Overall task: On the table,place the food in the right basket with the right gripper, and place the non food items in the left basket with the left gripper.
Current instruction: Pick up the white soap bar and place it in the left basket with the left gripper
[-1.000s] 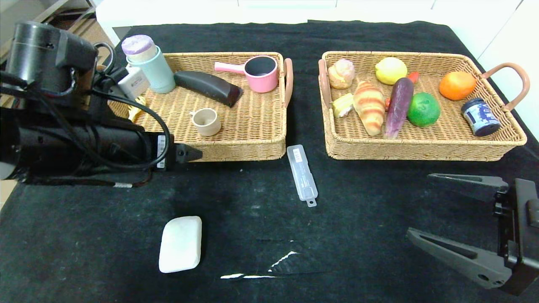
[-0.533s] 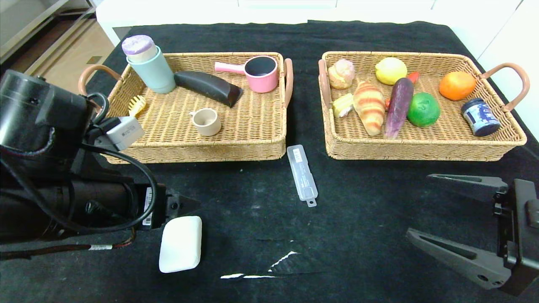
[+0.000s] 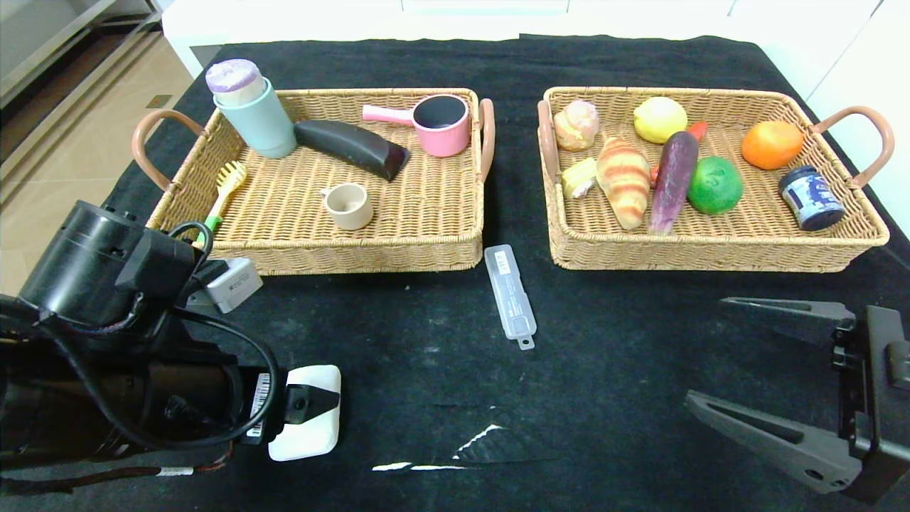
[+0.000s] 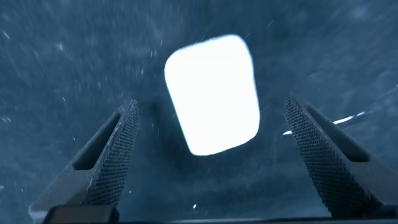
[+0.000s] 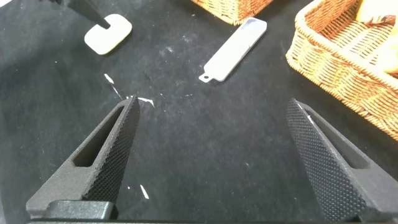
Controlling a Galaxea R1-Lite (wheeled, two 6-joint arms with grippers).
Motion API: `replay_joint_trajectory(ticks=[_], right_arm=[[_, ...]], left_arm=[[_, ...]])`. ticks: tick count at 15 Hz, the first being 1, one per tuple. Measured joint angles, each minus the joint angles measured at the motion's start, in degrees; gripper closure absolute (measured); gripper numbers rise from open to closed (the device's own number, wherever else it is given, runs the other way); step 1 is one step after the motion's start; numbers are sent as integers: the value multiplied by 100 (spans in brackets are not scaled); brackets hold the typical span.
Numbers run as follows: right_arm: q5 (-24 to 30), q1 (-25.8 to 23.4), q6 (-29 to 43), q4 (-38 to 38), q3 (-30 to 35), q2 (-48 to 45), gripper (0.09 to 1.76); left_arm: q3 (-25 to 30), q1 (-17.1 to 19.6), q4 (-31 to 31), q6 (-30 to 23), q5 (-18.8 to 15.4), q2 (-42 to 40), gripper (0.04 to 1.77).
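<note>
A white soap bar point(image 3: 313, 419) lies low and left of centre on the black cloth-covered table point(image 3: 611, 341), with the left gripper point(image 4: 214, 155) above it, jaws spread wide to either side and holding nothing. A clear plastic case point(image 3: 510, 293) lies between the left basket point(image 3: 370, 252) and the right basket point(image 3: 711, 256). At lower right the right gripper point(image 3: 768, 377) hovers, jaws wide and empty. Tan floor point(image 3: 43, 163) shows at upper left, white furniture point(image 3: 455, 14) along the top.
</note>
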Motion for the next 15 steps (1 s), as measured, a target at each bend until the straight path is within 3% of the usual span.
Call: replay_joint_trajectory(ticks=[3,13,15], right_arm=[[-1,-2,0,0,0,2,14],[5,-18,0,0,0,13,14],[5,-16,0,0,0,13,14]], left_arm=[[65,0,-149,-238,-2,191,11],[100,7,-177,-245,57,588,10],[116,11,-182,-240,77,624,37]])
